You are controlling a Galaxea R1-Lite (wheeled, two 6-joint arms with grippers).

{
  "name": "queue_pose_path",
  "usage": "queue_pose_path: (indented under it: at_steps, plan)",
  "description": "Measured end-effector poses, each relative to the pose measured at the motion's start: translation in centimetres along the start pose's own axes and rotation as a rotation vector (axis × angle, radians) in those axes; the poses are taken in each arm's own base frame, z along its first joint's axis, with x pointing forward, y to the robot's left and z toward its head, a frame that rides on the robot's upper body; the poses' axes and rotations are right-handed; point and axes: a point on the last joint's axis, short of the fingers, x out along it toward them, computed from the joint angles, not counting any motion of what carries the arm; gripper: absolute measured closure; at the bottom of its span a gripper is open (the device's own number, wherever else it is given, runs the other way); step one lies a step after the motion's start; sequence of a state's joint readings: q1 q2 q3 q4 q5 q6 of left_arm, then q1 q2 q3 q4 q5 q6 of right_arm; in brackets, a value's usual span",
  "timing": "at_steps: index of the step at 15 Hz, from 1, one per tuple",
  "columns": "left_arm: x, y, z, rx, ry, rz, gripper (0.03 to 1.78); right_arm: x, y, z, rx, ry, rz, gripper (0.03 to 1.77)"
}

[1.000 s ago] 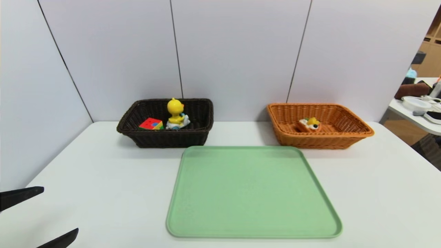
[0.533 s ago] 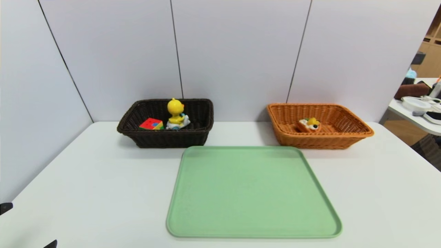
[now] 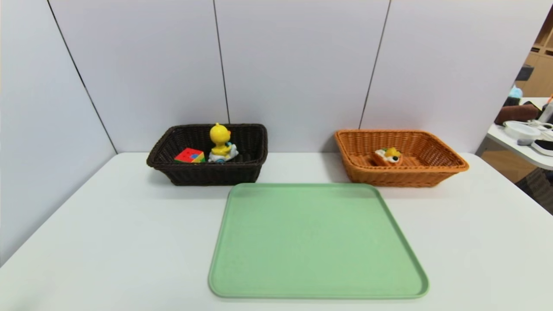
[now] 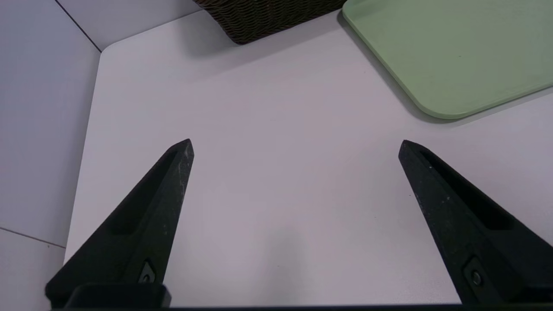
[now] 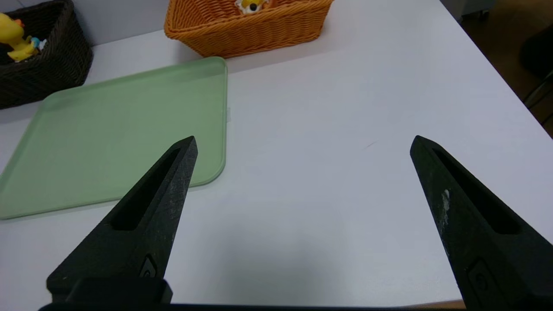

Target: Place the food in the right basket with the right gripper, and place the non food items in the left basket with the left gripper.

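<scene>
The dark brown left basket at the back left holds the yellow duck on its white scooter and the multicoloured cube. Inside the light orange right basket at the back right lies the brown toy pastry. Neither gripper shows in the head view. My left gripper hangs open over bare table near the front left, nothing between its fingers. My right gripper is open too, over bare table at the front right, and its view shows the duck and the orange basket.
A flat green tray with nothing on it fills the middle of the white table. Grey wall panels close off the back and left. A second table with clutter stands off to the right.
The left gripper's black fingers, seen at the lower left edge of the head view a second ago, have drawn back out of that view. My right gripper moved a little too.
</scene>
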State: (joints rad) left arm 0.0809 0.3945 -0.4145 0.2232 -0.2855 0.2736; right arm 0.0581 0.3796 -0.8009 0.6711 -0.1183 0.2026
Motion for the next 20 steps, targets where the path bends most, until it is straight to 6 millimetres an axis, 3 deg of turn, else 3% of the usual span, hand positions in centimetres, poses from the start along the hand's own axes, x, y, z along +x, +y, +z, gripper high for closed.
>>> queue_pose_path:
  at_steps: [4, 13, 20]
  plan:
    - [-0.2, -0.2, -0.4, 0.000, -0.013, -0.016, 0.12, -1.3, -0.1, -1.4, -0.014, 0.005, -0.039, 0.10]
    - [-0.8, -0.8, -1.7, -0.003, -0.043, -0.023, 0.12, -2.1, -0.5, -4.4, -0.010, -0.022, -0.004, 0.10]
    - [-1.0, -0.6, -2.0, -0.054, -0.071, 0.127, 0.12, -3.0, -0.9, -6.4, -0.056, -0.092, 0.059, 0.10]
